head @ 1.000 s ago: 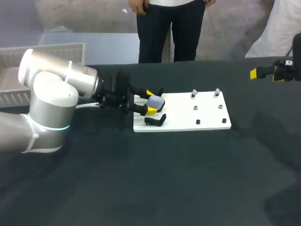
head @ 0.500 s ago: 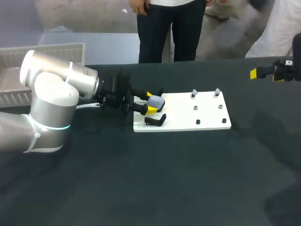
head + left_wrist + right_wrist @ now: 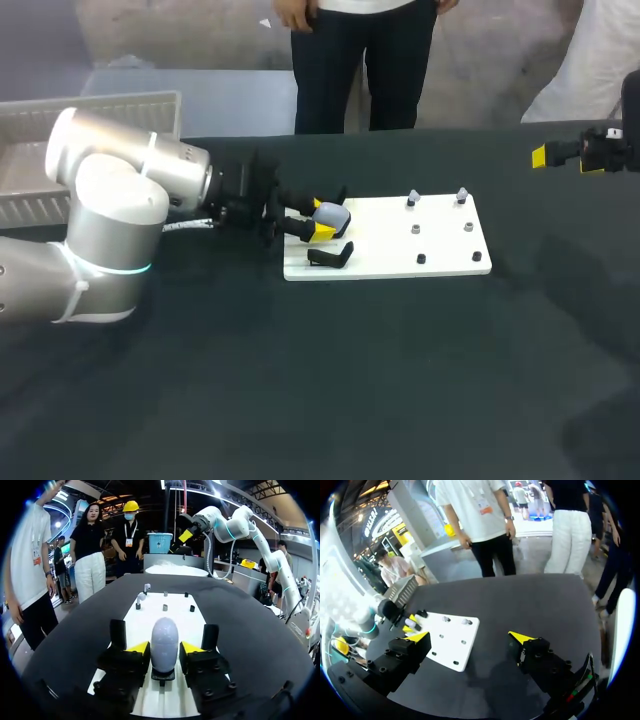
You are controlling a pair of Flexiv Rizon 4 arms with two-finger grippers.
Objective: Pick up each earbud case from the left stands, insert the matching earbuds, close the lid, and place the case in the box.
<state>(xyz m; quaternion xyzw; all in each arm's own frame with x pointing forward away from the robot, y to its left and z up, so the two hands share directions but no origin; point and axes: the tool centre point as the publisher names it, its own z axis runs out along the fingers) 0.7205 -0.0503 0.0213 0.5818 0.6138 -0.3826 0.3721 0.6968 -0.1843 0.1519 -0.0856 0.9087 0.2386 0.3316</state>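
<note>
A pale lavender earbud case [image 3: 331, 214] stands upright on its black stand at the left end of the white board [image 3: 440, 250]. My left gripper [image 3: 321, 217] is around it. In the left wrist view the case [image 3: 164, 639] sits between the yellow fingertips [image 3: 139, 647], which press on both its sides. A second black stand [image 3: 331, 257] beside it holds nothing. Small earbuds [image 3: 413, 200] sit on pegs at the board's right end. My right gripper [image 3: 541, 155] hovers far off at the back right, open and holding nothing, with the board [image 3: 454, 645] ahead of it [image 3: 472, 639].
A white slatted basket [image 3: 100, 105] stands at the back left corner, behind my left arm. Dark tabletop [image 3: 380, 380] stretches in front of the board.
The left gripper's fingers have closed in on the earbud case from both sides. The right arm has not moved.
</note>
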